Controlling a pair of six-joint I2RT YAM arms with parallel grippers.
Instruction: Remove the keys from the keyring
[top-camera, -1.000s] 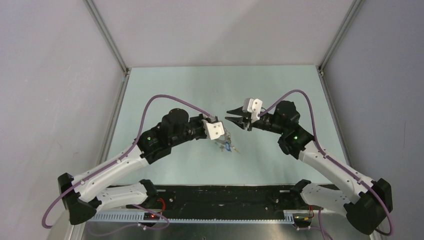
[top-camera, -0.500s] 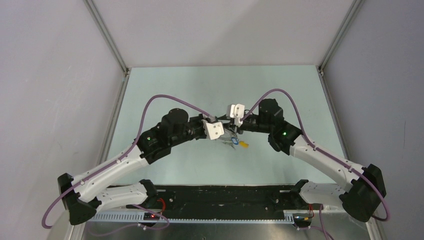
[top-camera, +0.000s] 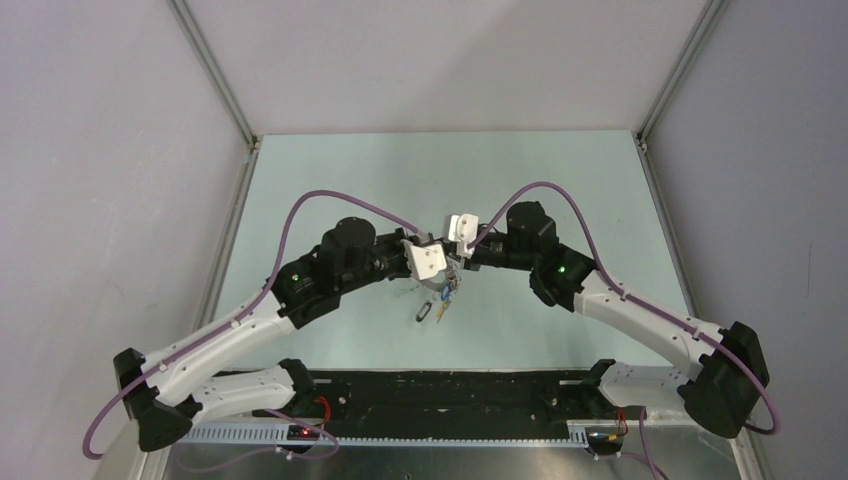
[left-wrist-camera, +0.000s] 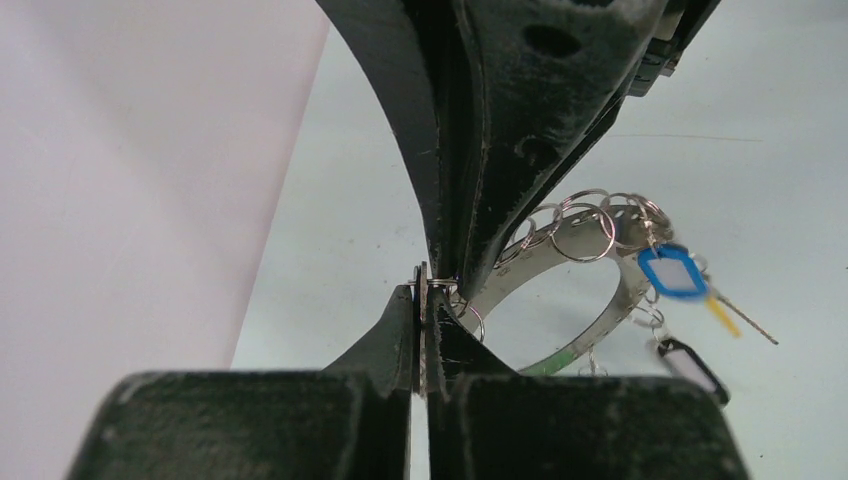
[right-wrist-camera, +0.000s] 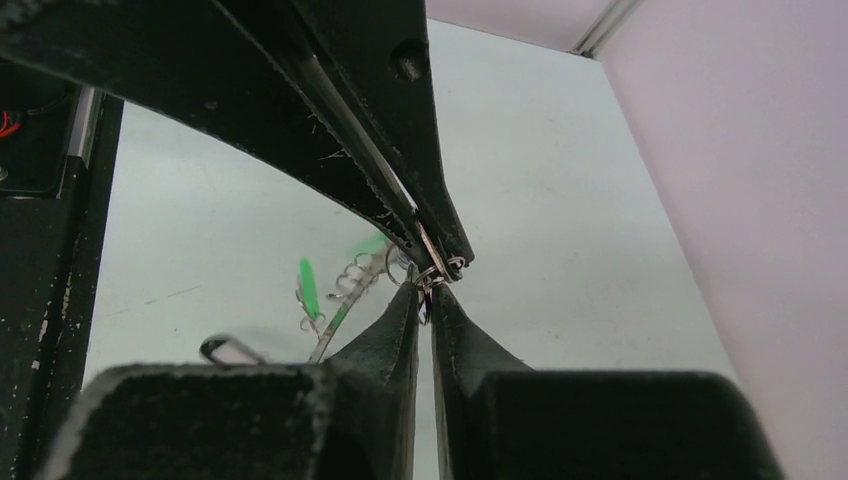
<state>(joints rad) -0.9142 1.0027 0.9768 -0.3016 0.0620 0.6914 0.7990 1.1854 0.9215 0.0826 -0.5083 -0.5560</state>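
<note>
The keyring (left-wrist-camera: 590, 335) is a wide grey metal band, held in the air between my two grippers. Keys hang from it on small split rings: a blue-headed one (left-wrist-camera: 672, 272), a black-headed one (left-wrist-camera: 690, 365) and a yellow one (left-wrist-camera: 722, 312). My left gripper (left-wrist-camera: 425, 290) is shut on the flat metal band at the ring's edge. My right gripper (right-wrist-camera: 428, 290) meets it tip to tip and is shut on a small split ring (right-wrist-camera: 432, 272). A green key head (right-wrist-camera: 308, 285) hangs beside it. From above, the left gripper (top-camera: 446, 280), right gripper (top-camera: 458, 266) and hanging keys (top-camera: 438, 302) cluster mid-table.
The pale green table (top-camera: 560, 190) has grey walls on both sides and metal frame posts (top-camera: 212, 75) at the back corners. A black rail (top-camera: 450, 390) runs along the near edge between the arm bases.
My right arm has swung left from an open, separate pose and shut at the bunch against the left gripper's tips. The keys have swung and now hang lower and to the left.
</note>
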